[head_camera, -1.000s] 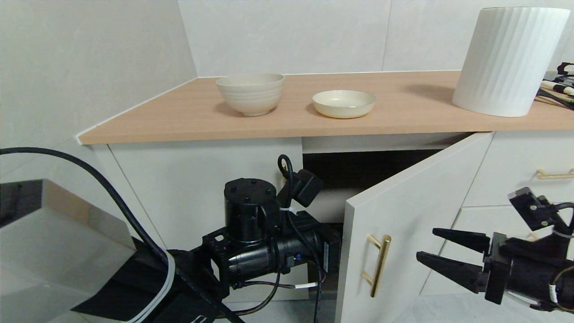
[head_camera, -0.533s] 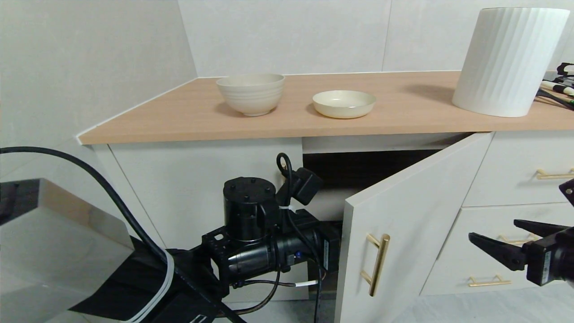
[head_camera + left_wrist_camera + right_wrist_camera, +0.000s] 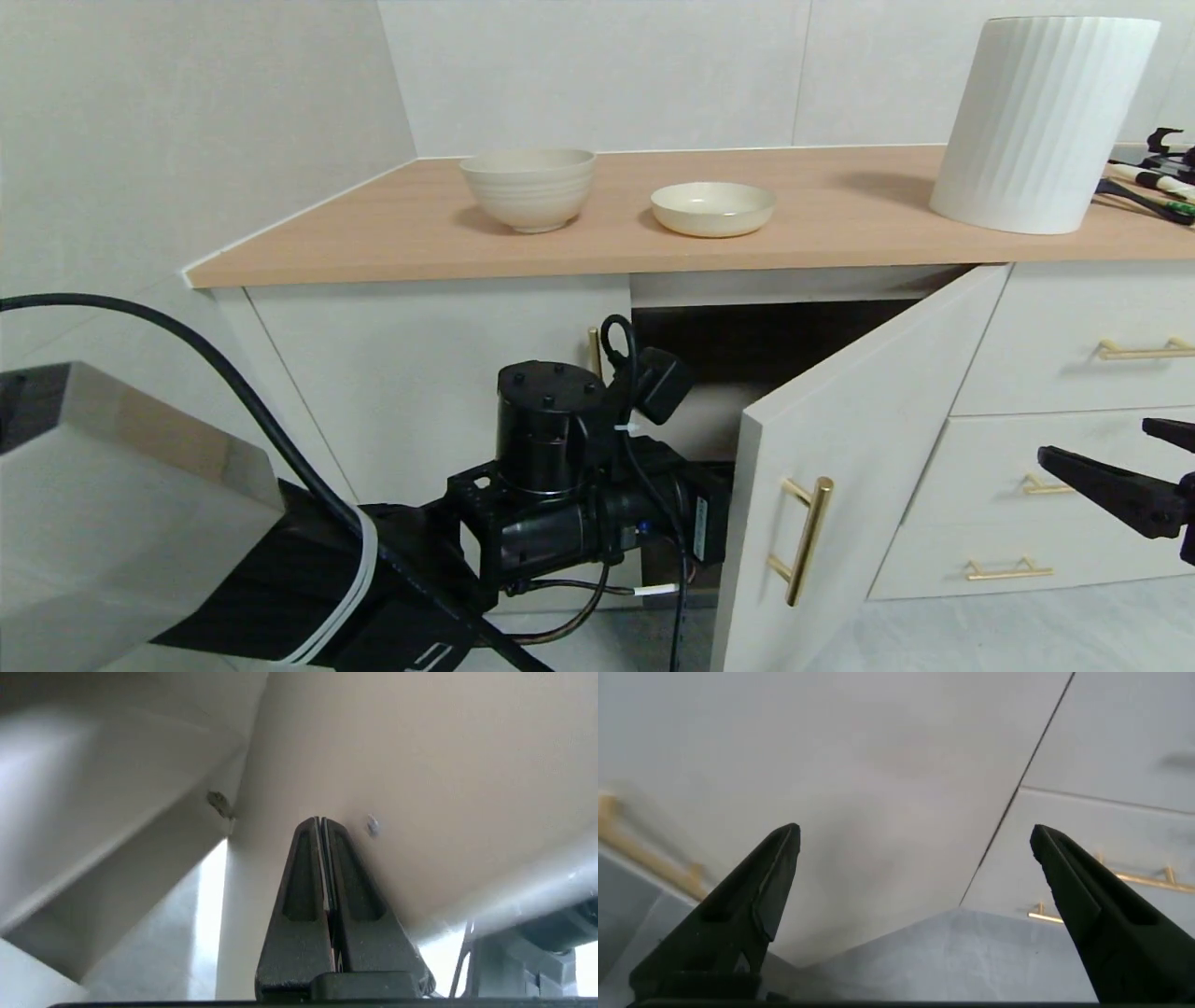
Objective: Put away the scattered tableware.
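Right end effector [image 3: 915, 833] spread | left end effector [image 3: 320, 823] closed | bowl [image 3: 528, 189] on counter [image 3: 840, 215]

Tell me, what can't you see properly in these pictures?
Head view: cupboard inside is dark, partly behind the open door and left arm.
Head view: right gripper is cut off by the picture's right edge past its fingers.
Head view: tools at the right end of the counter are small, cut by the edge, partly behind the white ribbed container.
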Controlling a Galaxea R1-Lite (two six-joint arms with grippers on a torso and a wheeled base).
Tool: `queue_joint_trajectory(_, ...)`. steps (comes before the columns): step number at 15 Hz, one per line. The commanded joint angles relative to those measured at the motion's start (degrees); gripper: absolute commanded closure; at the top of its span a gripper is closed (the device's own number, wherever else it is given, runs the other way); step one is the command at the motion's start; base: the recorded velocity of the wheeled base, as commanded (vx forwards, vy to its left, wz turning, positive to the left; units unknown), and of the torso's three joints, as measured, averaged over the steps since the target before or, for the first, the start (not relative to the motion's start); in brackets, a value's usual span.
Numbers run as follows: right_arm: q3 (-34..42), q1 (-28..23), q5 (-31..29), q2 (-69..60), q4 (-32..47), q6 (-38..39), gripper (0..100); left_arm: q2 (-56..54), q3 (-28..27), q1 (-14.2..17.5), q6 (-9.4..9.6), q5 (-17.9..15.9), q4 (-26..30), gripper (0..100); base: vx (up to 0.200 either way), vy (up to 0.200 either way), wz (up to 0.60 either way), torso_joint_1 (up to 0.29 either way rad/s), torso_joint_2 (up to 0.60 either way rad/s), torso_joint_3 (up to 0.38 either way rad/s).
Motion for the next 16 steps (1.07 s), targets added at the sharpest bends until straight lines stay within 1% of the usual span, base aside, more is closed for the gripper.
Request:
queue_joint_trajectory(1, 0.0, 0.1, 0.0, -0.6, -0.1, 0.0, 0, 0.2, -1.4, -0.6, -0.03, 0.0, 0.1, 100, 0.0, 0.0, 0.0, 0.0, 0.0, 0.0)
queue_joint_trajectory(4, 0.1, 0.1, 0.1, -1.0, -0.1, -0.1, 0, 1.5, -2.4, -1.7, -0.03, 1.0, 0.4, 100, 0.0, 0.0, 0.0, 0.0, 0.0, 0.0)
queue_joint_trajectory(8, 0.4, 0.5, 0.2, -1.5, -0.1, -0.2, 0, 4.6, -4.6, -1.7, -0.38, 2.1, 0.4, 100, 0.0, 0.0, 0.0, 0.0, 0.0, 0.0)
queue_joint_trajectory(11, 0.6, 2.4, 0.0, -2.2, 0.0, -0.2, 0, 4.8, -7.2, -1.7, -0.38, 2.5, 2.9, 100, -0.2, 0.0, 0.0, 0.007, 0.01, 0.002)
queue_joint_trajectory(12, 0.6, 2.5, -0.1, -2.4, 0.0, -0.3, 0, 5.3, -8.5, -1.7, -0.47, 2.5, 3.8, 100, 0.0, 0.0, 0.0, 0.0, 0.0, 0.0)
queue_joint_trajectory(13, 0.6, 2.5, -0.1, -2.5, 0.0, -0.2, 0, 5.5, -9.8, -1.7, -0.47, 3.6, 4.5, 100, 0.0, 0.0, 0.0, 0.0, 0.0, 0.0)
queue_joint_trajectory(14, 0.6, 2.5, -0.1, -2.5, 0.0, -0.2, 0, 5.8, -10.1, -1.8, -0.47, 3.9, 4.6, 100, 0.0, 0.0, 0.0, 0.0, 0.0, 0.0)
queue_joint_trajectory(16, 0.6, 2.6, -0.1, -3.0, 0.0, -0.3, 0, 7.6, -12.8, -2.3, -0.47, 5.1, 5.9, 100, 0.0, 0.0, 0.0, 0.0, 0.0, 0.0)
